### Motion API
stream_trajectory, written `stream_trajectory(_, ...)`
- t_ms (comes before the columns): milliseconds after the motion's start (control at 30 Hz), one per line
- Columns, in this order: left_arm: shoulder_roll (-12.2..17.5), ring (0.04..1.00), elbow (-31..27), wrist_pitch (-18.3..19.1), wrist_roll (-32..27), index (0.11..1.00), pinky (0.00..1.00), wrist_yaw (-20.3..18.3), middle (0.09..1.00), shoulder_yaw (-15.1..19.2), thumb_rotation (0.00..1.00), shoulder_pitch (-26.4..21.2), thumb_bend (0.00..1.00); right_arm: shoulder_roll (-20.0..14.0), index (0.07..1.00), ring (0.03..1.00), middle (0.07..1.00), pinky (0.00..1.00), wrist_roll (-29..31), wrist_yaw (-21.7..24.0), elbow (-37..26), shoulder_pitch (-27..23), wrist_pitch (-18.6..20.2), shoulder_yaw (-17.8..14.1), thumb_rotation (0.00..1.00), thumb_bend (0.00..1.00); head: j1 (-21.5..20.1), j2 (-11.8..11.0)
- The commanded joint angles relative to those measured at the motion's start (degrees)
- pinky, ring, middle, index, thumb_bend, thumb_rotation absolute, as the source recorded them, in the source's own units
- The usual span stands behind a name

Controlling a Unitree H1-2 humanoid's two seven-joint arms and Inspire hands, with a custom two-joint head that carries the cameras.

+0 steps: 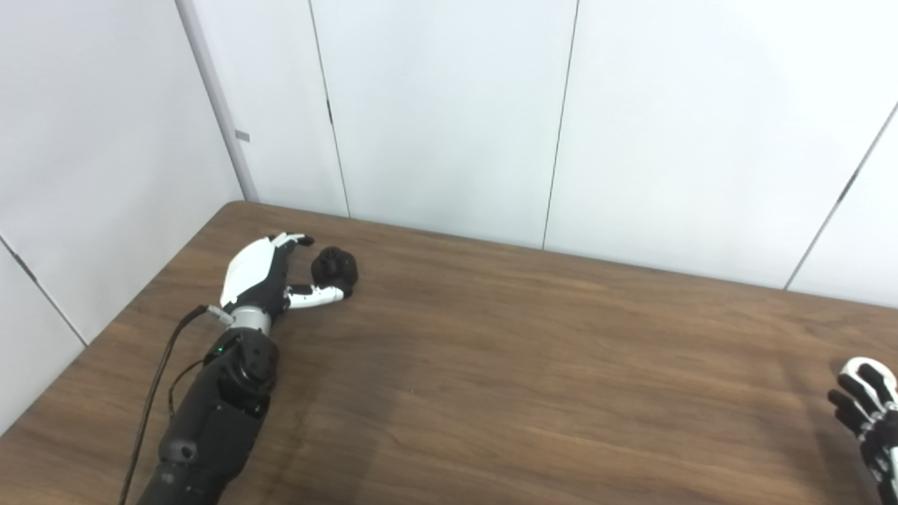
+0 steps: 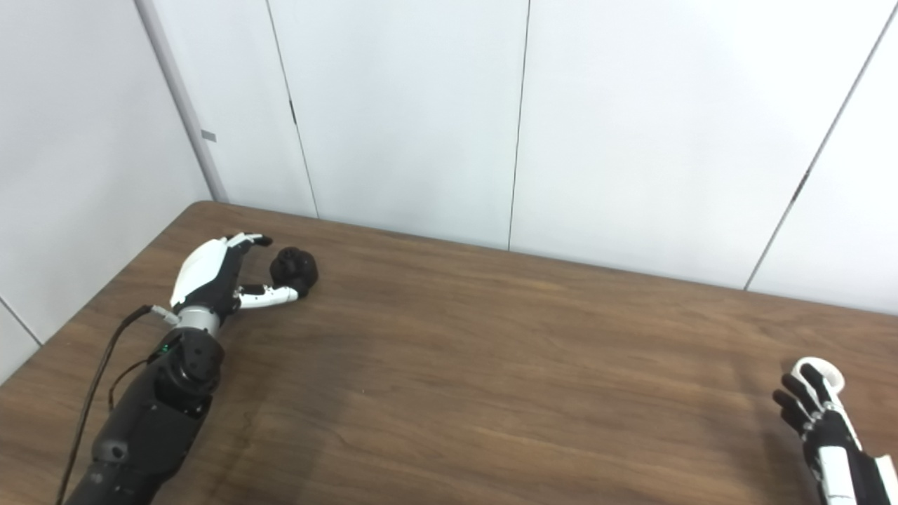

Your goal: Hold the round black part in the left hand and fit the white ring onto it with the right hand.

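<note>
The round black part (image 1: 334, 268) sits on the brown table (image 1: 533, 365) at the far left. My left hand (image 1: 263, 275) is open beside it, with its fingers above the part and the thumb reaching along its near side. The white ring (image 2: 819, 372) lies on the table at the right edge. My right hand (image 2: 817, 421) comes in at the bottom right, its fingers apart and its fingertips at the ring's near side. It is only partly in view in the left eye view (image 1: 870, 421). I cannot tell whether the fingertips touch the ring.
White wall panels (image 1: 449, 112) stand close behind the table's far edge and along its left side. A black cable (image 1: 151, 400) runs along my left forearm.
</note>
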Motion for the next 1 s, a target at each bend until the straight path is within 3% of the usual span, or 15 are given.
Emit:
stream_trajectory(0, 2.6, 0.995, 0.9, 0.2, 1.3, 0.828, 1.0, 1.3, 0.941, -0.3, 0.4, -3.8, 0.96, 3.3, 0.938, 0.883, 0.909, 0.92, 0.1, -0.7, 3.8, 5.3, 0.2, 1.4, 1.0, 0.51, 0.1, 0.0)
stream_trajectory(533, 3.3, 1.0, 8.6, 4.5, 1.4, 0.836, 1.0, 1.0, 0.955, -5.1, 0.38, -9.7, 0.96, 3.5, 0.938, 0.875, 0.907, 0.9, -0.4, -0.9, 3.9, 5.4, -0.3, 1.5, 1.0, 0.52, -0.7, 0.0)
stream_trajectory(967, 3.8, 0.997, 13.7, 4.7, 0.8, 0.819, 1.0, 1.5, 0.94, -7.3, 0.36, -12.7, 0.94, 3.7, 0.94, 0.875, 0.902, 0.9, -0.8, -1.0, 4.2, 5.5, -0.9, 1.4, 1.0, 0.54, -1.2, 0.1)
